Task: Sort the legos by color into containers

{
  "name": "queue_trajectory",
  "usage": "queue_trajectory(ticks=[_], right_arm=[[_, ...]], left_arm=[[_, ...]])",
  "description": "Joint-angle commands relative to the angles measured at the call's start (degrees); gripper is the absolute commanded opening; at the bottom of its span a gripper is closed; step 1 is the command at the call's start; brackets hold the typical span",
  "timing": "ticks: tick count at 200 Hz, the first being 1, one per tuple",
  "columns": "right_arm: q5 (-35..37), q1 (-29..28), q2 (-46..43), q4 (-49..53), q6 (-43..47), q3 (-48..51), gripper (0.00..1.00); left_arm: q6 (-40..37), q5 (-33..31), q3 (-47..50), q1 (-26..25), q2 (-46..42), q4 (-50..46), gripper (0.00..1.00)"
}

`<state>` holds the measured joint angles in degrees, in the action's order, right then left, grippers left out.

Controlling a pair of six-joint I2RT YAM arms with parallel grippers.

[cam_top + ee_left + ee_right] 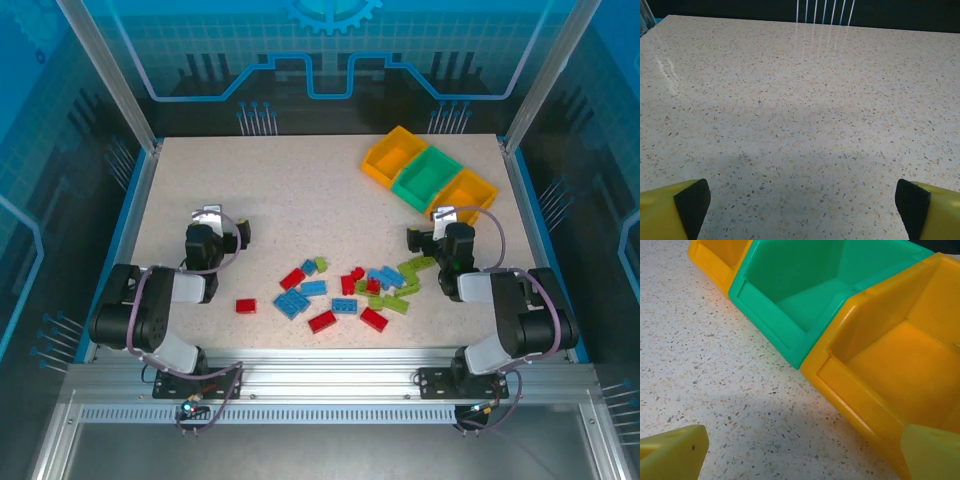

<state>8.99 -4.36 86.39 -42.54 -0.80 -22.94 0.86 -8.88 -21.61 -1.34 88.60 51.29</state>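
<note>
Red, blue and lime green legos lie scattered on the speckled table near its front middle: a lone red brick (246, 306), a blue plate (291, 304), red bricks (322, 321) and green pieces (415, 267). Three joined bins stand at the back right: yellow (393, 155), green (428, 178) and yellow-orange (465, 192). My left gripper (218, 222) (802, 200) is open over bare table, left of the pile. My right gripper (440, 222) (805, 450) is open, holding nothing, just short of the green bin (805, 295) and the yellow-orange bin (900, 355), whose visible insides look empty.
Metal posts and blue transparent walls (130, 110) enclose the table on three sides. Bare tabletop (280, 190) spreads across the back left and middle. The row of bins sits at a slant close to the right wall.
</note>
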Motion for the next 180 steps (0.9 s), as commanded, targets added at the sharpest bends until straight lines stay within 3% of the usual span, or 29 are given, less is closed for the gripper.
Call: queue_trajectory(ticks=[1,138,149,164,180], right_arm=[[0.5,-0.2,-0.3,-1.9,0.2,-1.1,1.0],[-1.7,0.7,-0.4,-1.4,0.0,-1.4,1.0],[-1.5,0.6,-2.1,4.5,-0.1,-4.3,1.0],[2.7,1.0,-5.5,27.4,-5.0,-14.5,1.0],[0.2,3.4,-6.8,44.9,-11.5,-22.7,0.99]], left_arm=[[-1.6,1.1,-0.2,-0.4,-0.2,0.7,0.99],[-1.3,1.5,-0.6,-0.2,-0.2,0.0,0.99],[-1.6,1.4,-0.5,-0.3,-0.4,0.0,0.99],[-2.5,0.7,-1.5,-1.2,-4.3,-5.2,0.99],[2.7,-3.2,-7.5,-2.1,-12.1,-25.6,0.99]])
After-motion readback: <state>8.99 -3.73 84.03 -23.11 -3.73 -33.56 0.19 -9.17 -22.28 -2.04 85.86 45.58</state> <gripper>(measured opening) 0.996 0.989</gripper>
